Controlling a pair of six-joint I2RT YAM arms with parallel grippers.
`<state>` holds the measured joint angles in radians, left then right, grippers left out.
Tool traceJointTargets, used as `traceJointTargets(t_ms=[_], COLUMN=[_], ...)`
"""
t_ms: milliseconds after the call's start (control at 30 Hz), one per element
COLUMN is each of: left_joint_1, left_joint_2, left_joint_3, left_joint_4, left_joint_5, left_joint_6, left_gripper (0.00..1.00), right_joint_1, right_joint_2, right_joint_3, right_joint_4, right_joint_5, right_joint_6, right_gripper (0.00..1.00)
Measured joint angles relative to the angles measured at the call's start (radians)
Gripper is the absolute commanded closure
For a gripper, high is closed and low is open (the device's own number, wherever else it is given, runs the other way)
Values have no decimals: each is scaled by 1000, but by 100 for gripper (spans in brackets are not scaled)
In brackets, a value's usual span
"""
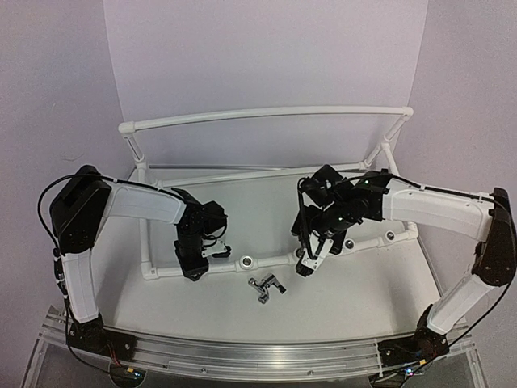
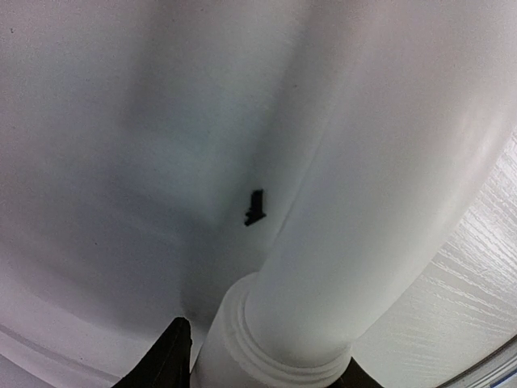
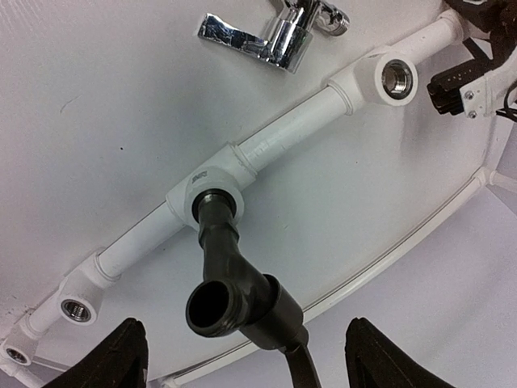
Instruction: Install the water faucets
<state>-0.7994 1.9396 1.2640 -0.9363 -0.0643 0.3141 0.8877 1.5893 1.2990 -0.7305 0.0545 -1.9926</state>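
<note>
One dark grey water faucet [image 3: 230, 283] stands with its stem in a middle socket of the white pipe frame [image 3: 291, 125]. My right gripper [image 3: 254, 360] is open, its fingers wide on either side of this faucet and not touching it; in the top view [image 1: 311, 260] it hides the faucet. A second faucet [image 1: 266, 287], shiny metal with a lever, lies loose on the table in front of the frame, also in the right wrist view [image 3: 266, 36]. My left gripper [image 1: 194, 260] is closed around the front pipe [image 2: 363, 202] of the frame.
Bare silver-ringed sockets show on the front pipe [image 1: 245, 262], [image 1: 349, 243], [image 1: 389, 236]. The frame's tall rear rail [image 1: 266, 115] runs across the back. A small black mark [image 2: 254, 208] lies on the table beside the pipe.
</note>
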Motion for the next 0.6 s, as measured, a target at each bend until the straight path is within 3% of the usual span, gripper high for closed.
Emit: traceJointTargets(t_ms=[600], left_joint_1=[1], left_joint_2=[8], left_joint_3=[12], left_joint_4=[-12], left_joint_5=[0], left_joint_6=[1], left_gripper=[68], right_joint_1=[17], right_joint_2=[64], right_joint_3=[-11], right_joint_4=[37], right_joint_5=[36], right_joint_6=[-1], right_gripper=[42])
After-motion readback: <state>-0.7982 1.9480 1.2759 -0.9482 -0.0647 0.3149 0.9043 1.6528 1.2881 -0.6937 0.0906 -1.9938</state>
